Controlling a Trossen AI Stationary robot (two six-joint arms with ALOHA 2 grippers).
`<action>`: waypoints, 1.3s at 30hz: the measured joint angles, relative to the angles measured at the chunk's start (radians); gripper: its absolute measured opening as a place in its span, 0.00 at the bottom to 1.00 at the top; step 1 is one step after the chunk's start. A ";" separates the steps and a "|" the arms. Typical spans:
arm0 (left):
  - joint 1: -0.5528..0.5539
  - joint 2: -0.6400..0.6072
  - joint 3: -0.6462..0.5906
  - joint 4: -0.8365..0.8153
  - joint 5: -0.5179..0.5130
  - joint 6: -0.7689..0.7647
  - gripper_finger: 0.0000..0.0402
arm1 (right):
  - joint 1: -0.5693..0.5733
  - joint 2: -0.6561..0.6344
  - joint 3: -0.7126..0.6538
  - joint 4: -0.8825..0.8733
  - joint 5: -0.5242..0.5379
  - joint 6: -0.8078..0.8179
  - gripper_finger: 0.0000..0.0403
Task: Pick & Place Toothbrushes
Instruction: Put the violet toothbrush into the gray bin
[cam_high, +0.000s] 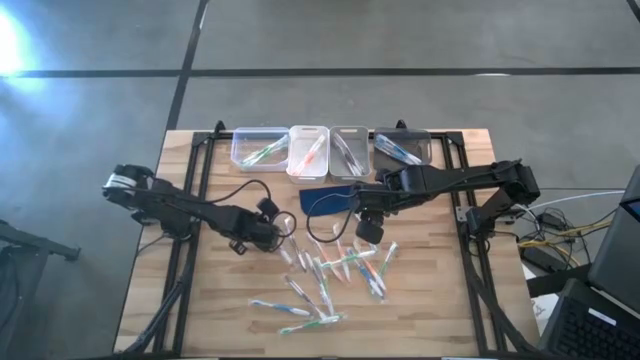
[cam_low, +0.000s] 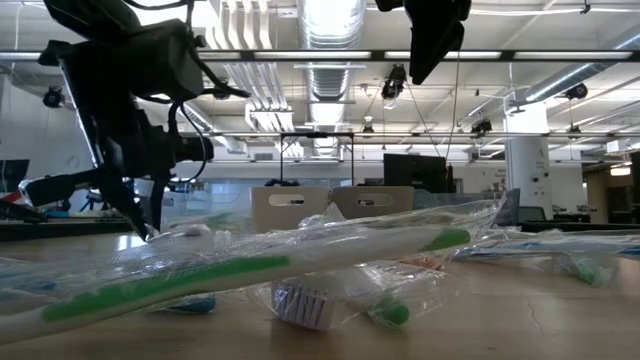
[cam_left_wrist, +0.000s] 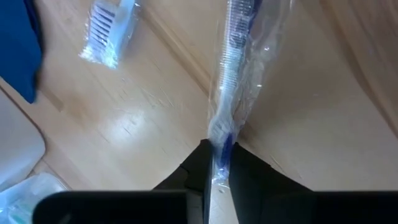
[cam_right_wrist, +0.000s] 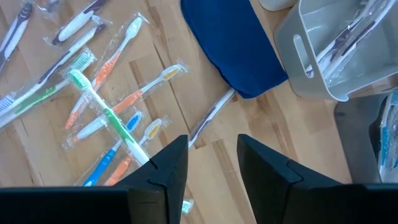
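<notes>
Left wrist view: we see our left claw (cam_left_wrist: 217, 163) pinching a purple wrapped toothbrush (cam_left_wrist: 231, 81) on the counter (cam_left_wrist: 311, 106).
Right claw (cam_right_wrist: 211, 158): we find it spread, above the counter near the dark blue pad (cam_right_wrist: 233, 46).
Toothbrushes (cam_high: 335, 275): scattered mid-counter.

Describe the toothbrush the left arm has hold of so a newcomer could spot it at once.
Start at the dark blue pad in the middle of the wooden table, below the row of bins. Just left of it, the left tool is pinched on a wrapped toothbrush. It has purple accents and lies apart from the scattered pile.
</notes>
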 joint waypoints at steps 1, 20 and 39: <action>0.000 -0.002 0.000 -0.006 0.000 -0.001 0.11 | 0.000 0.000 0.000 0.000 0.000 0.000 0.34; -0.077 -0.008 0.170 -0.228 -0.025 -0.096 0.01 | 0.000 0.000 0.000 -0.001 -0.001 0.001 0.45; -0.330 -0.009 0.310 -0.302 -0.705 -0.061 0.00 | 0.073 0.000 0.000 -0.012 -0.001 0.012 0.39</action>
